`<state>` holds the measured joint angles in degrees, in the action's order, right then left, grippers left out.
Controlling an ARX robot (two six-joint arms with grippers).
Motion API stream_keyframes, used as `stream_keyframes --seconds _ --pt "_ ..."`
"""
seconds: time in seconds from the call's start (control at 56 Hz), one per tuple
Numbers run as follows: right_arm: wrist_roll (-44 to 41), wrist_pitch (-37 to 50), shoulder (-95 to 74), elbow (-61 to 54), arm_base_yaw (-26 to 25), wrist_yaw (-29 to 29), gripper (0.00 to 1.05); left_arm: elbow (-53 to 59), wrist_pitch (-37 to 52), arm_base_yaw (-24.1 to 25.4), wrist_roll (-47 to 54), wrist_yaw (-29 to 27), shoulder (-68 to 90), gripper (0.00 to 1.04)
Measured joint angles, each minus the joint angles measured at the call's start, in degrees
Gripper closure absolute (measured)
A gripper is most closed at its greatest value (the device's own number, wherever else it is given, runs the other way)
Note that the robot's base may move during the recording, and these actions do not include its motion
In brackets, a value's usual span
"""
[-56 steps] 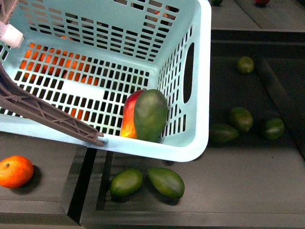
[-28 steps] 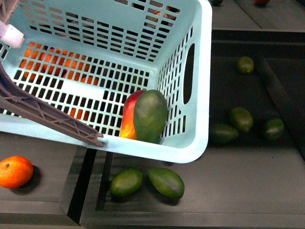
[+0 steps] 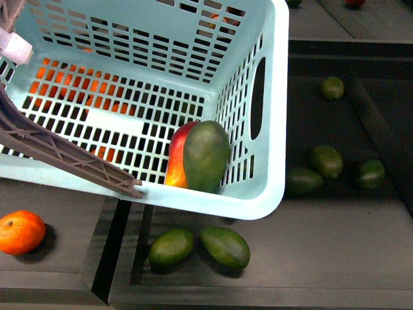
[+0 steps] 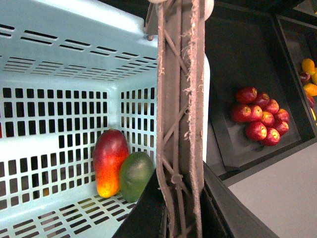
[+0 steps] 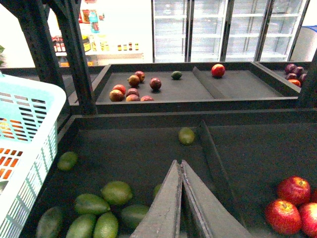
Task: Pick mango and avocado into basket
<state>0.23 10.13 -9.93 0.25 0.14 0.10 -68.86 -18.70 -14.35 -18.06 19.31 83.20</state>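
The basket (image 3: 274, 129) is looked down on steeply and closely from the front view, its interior is seen from just beside the handle (image 4: 181, 114) in the left wrist view — both sharing the mango (image 3: 177, 155) — while the shelves are faced level from the right wrist.

A light teal slotted plastic basket (image 3: 274, 97) holds a glossy red-to-yellow oblong mango (image 3: 177, 158) and a dull green oval avocado (image 3: 206, 156), with a bright orange round tangerine (image 3: 21, 232) on dark grey shelving (image 3: 310, 252).

Teal basket (image 4: 59, 44), mango (image 4: 110, 161) touching avocado (image 4: 134, 175) in its corner — handle (image 4: 179, 114) crossing, red apples (image 4: 260, 120) beyond
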Motion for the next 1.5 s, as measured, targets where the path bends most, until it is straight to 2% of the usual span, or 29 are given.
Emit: stream_keyframes --seconds 0.107,0.678,0.946,1.017,1.178,1.499 --pt "0.0 -9.4 7.5 0.0 0.0 0.0 1.02 0.0 0.0 0.0 0.0 0.0 0.0 0.94" --pt "-0.1 -10.1 9.7 0.0 0.0 0.0 1.02 0.0 0.0 0.0 0.0 0.0 0.0 0.94" --pt "-0.1 -10.1 9.7 0.0 0.0 0.0 0.55 0.0 0.0 0.0 0.0 0.0 0.0 0.94" --pt "-0.1 -10.1 9.7 0.0 0.0 0.0 0.35 0.0 0.0 0.0 0.0 0.0 0.0 0.94" --pt "-0.1 -10.1 9.7 0.0 0.0 0.1 0.07 0.0 0.0 0.0 -0.1 0.0 0.0 0.94" --pt "0.0 -10.2 9.7 0.1 -0.1 0.0 0.08 0.0 0.0 -0.6 -0.5 1.3 0.2 0.94"
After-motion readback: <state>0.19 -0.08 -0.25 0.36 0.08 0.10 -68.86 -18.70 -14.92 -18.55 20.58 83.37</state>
